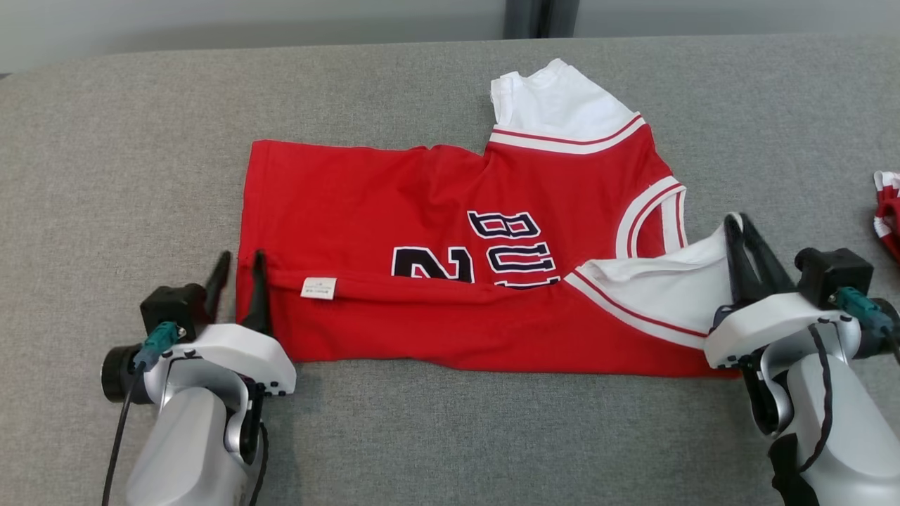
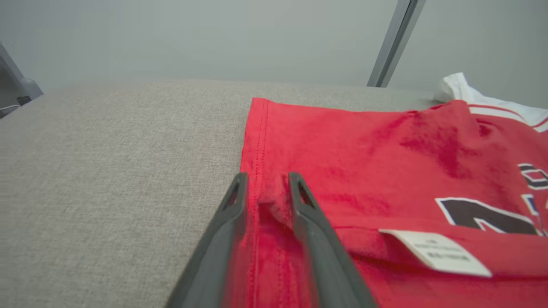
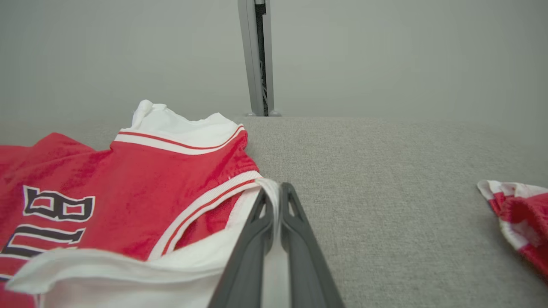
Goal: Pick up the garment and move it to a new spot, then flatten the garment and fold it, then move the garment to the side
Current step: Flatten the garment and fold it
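Two tools are working one red jersey [image 1: 422, 211] | lying mid-tabletop [image 1: 105, 176], near side folded over | left tool [image 1: 242, 256] straddling hem corner, fingers apart | right tool [image 1: 738, 221] clamping white sleeve edge | handling: light, limp, likely sagging; pinching corners is suiting it

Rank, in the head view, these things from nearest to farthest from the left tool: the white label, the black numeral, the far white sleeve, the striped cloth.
1. White label, just right of the left tool, on the jersey.
2. Black numeral, at mid-jersey.
3. Far white sleeve, toward the back.
4. Striped cloth, at the right edge.
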`<state>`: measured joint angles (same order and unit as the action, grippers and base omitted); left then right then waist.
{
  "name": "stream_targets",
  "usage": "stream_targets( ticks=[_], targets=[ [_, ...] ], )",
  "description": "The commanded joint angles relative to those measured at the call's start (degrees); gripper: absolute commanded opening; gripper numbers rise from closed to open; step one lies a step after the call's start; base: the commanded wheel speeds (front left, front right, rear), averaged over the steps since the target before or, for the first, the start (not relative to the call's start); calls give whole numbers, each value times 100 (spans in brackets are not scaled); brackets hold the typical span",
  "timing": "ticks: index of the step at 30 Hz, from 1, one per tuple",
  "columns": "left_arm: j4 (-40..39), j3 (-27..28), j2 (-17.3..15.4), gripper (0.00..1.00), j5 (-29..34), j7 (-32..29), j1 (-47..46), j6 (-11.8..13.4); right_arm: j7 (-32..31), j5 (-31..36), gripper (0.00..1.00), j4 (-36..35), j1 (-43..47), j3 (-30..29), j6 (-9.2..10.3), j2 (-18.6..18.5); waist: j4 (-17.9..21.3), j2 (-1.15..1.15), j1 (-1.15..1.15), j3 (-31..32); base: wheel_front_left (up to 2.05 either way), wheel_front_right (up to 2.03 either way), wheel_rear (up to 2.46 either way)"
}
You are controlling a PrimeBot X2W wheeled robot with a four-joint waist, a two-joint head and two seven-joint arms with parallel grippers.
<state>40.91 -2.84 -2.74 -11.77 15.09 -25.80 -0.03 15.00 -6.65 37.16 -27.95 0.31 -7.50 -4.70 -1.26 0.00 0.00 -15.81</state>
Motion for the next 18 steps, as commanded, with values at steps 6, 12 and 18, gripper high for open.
stream_targets(
  ticks=[6, 12, 18],
  targets=[
    [-509, 4, -29, 100, -184, 6, 513, 136, 17, -125, 100, -575, 395, -419, 2, 26, 26, 0, 0, 148, 0, 0, 0],
    [-562, -218, -36, 100, -390, 7, 1044, 196, 14, -293, 100, -869, 1186, -187, 2, 46, 54, 0, 0, 250, 0, 0, 0],
    [-473, -277, -31, 100, -432, 7, 1119, 253, 13, -471, 100, -824, 1696, 148, 2, 53, 100, 0, 0, 237, 0, 0, 0]
  ],
)
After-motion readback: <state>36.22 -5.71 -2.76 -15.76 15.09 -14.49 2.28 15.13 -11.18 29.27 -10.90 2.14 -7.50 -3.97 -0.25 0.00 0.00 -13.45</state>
